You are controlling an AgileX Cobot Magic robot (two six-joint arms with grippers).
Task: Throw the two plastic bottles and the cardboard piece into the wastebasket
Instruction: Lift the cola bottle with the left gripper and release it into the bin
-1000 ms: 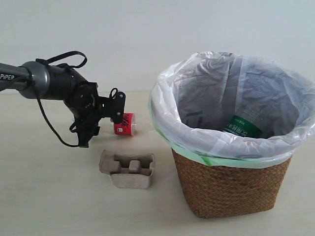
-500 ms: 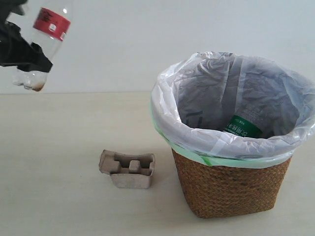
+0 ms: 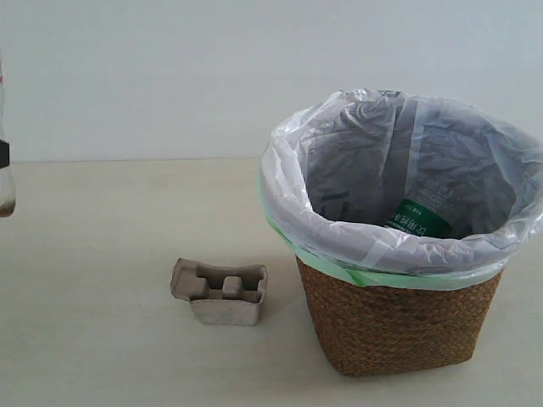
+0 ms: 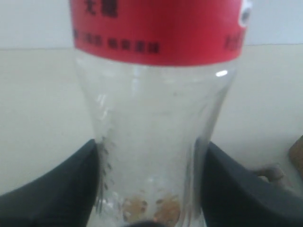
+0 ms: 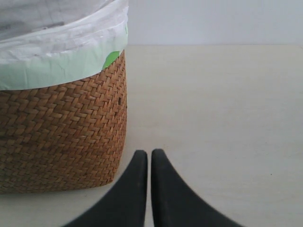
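Observation:
The red-label bottle fills the left wrist view, pinched between the two black fingers of my left gripper. In the exterior view only a sliver of that bottle shows at the far left edge, high above the table. The green-label bottle lies inside the wastebasket, also seen as the wastebasket in the right wrist view. The cardboard piece sits on the table left of the basket. My right gripper is shut and empty, held well above the table, out of the exterior view.
The pale table runs back to a plain white wall. The white bag's rim folds over the top of the basket.
The left arm lifted the red-label bottle off the table, up and to the left, until it nearly left the exterior view. The cardboard piece and basket have not moved.

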